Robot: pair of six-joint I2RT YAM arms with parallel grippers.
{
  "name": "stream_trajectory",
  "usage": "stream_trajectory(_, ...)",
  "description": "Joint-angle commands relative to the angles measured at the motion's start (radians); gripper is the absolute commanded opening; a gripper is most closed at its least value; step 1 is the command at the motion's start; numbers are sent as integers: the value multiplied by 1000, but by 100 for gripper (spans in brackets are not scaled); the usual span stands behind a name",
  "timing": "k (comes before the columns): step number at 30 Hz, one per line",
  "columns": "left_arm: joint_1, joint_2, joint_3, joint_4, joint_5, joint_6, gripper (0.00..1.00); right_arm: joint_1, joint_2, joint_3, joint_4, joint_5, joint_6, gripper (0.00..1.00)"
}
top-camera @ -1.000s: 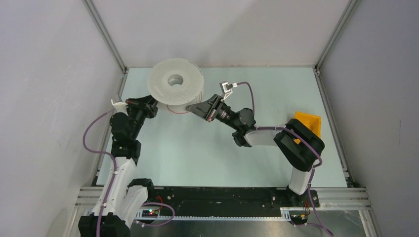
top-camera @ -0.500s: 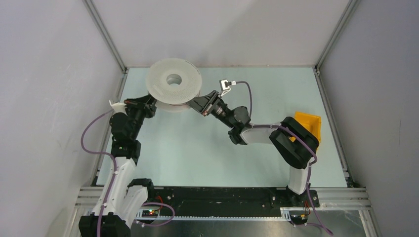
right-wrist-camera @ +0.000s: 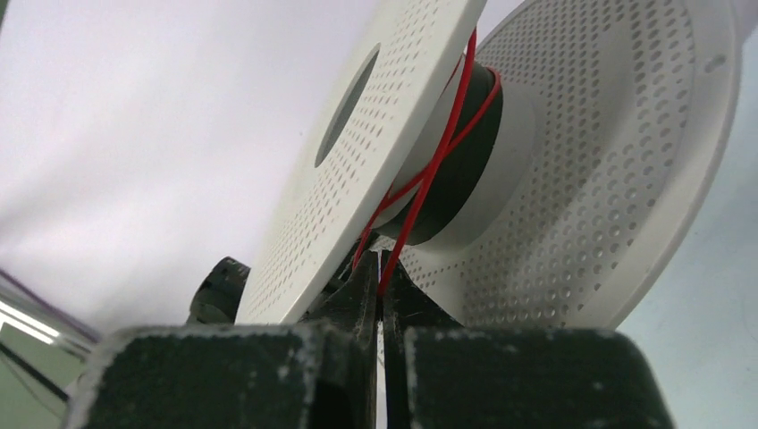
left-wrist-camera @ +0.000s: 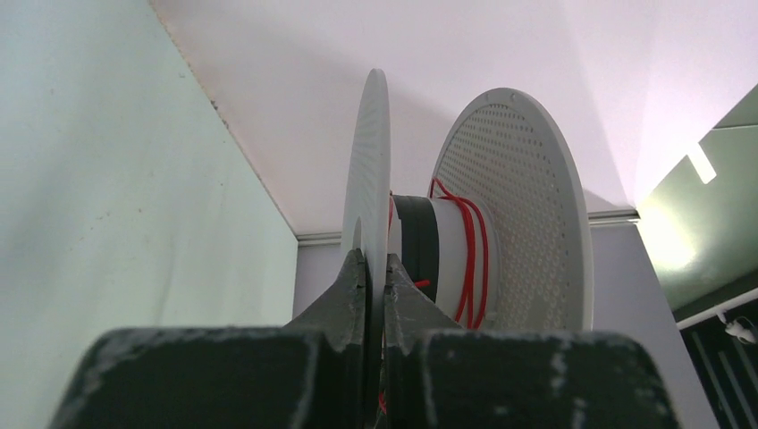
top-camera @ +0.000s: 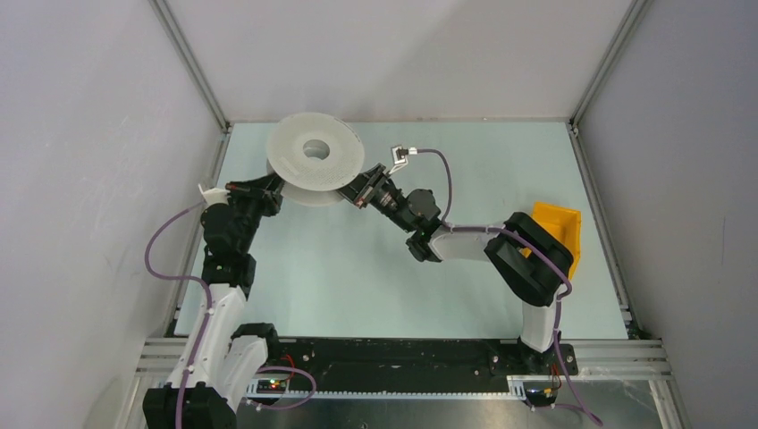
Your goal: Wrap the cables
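A white perforated spool is held tilted above the table's far left. My left gripper is shut on the rim of one spool flange. Thin red wire runs in a few turns round the dark hub between the flanges. My right gripper is at the spool's right edge, shut on the red wire, which leads from my fingertips up across the hub. In the top view the wire is too fine to make out.
A yellow bin stands at the right side of the table, behind the right arm's elbow. Grey enclosure walls and metal frame posts close in the left, back and right.
My right gripper has moved left and in toward the spool's edge, and the loose wire seen below the spool a second ago no longer shows. The spool has tilted a little.
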Motion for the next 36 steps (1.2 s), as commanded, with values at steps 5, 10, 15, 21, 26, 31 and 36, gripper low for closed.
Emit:
stream_trajectory(5,-16,-22,28,132,58,-79,0,21,1,-5,-185,181,-37,0)
stream_trajectory(10,-16,-23,31,134,59,-77,0,33,-23,-10,-244,266,-44,0)
stream_trajectory(15,-19,-19,28,133,58,-70,0,33,-17,8,-244,278,-23,0)
stream_trajectory(21,-19,-17,33,133,52,-58,0,49,-4,42,-271,247,-9,0)
stream_trajectory(26,-19,-19,34,133,48,-54,0,65,8,63,-277,228,3,0)
stream_trajectory(31,-20,-21,37,136,50,-53,0,83,15,80,-323,224,5,0)
stream_trajectory(36,-19,-22,37,139,54,-60,0,87,19,80,-337,229,20,0)
